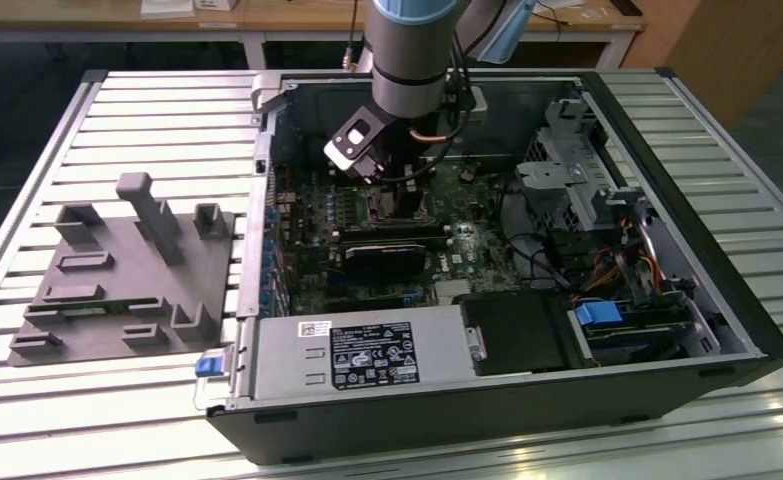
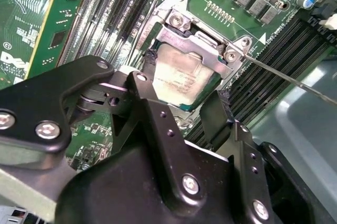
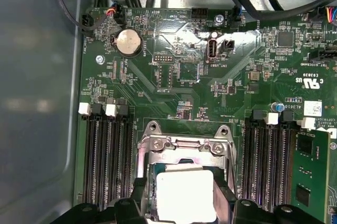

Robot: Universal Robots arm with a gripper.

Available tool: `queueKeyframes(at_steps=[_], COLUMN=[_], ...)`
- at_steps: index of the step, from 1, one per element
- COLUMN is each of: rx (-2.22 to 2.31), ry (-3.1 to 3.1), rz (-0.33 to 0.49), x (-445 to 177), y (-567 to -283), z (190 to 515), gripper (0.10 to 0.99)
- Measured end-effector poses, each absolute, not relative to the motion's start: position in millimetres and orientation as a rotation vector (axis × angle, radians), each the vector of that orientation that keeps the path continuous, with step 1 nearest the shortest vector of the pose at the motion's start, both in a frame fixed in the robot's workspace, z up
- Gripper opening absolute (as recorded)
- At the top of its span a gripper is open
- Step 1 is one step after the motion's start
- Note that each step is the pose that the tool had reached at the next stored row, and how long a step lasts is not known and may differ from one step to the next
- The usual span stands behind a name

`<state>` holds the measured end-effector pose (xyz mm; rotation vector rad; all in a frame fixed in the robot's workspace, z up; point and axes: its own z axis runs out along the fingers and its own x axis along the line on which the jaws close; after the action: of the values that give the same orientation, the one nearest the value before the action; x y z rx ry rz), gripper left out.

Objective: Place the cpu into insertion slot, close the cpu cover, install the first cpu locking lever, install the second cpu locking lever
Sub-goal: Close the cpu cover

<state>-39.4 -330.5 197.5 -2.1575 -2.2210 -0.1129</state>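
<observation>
Though partly behind the gripper (image 2: 181, 89), cpu (image 2: 184, 74) at insertion slot (image 3: 151, 184).

silver-grey arm (image 1: 411, 60) with a pale blue cap (image 1: 509, 32), black angular gripper (image 2: 180, 96) dotted with silver screws (image 2: 47, 129).

In the second wrist view the gap between the claw's fingers shows the near part of the cpu (image 2: 184, 79) and the rim of the insertion slot (image 2: 151, 60) on that side. A thin metal lever (image 2: 284, 76) beside the cpu runs out at the picture's edge. In the first wrist view the cpu is cut off by the picture's edge and the claw overlaps its two flanks. Whether the cpu lies fully in the insertion slot cannot be told, nor how the cpu cover (image 3: 184, 145) beside the cpu stands. In the exterior view the arm (image 1: 411, 60) is cut off by the picture's edge, and the parts around the cpu are too small to tell apart.
</observation>
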Motion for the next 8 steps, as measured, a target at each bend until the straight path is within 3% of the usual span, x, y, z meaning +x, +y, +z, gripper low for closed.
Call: queueKeyframes(at_steps=[8], rx=[-2.139], ry=[-2.24], rz=[-0.111], x=[-39.3], y=[-330.4], z=[197.3], gripper=[0.6])
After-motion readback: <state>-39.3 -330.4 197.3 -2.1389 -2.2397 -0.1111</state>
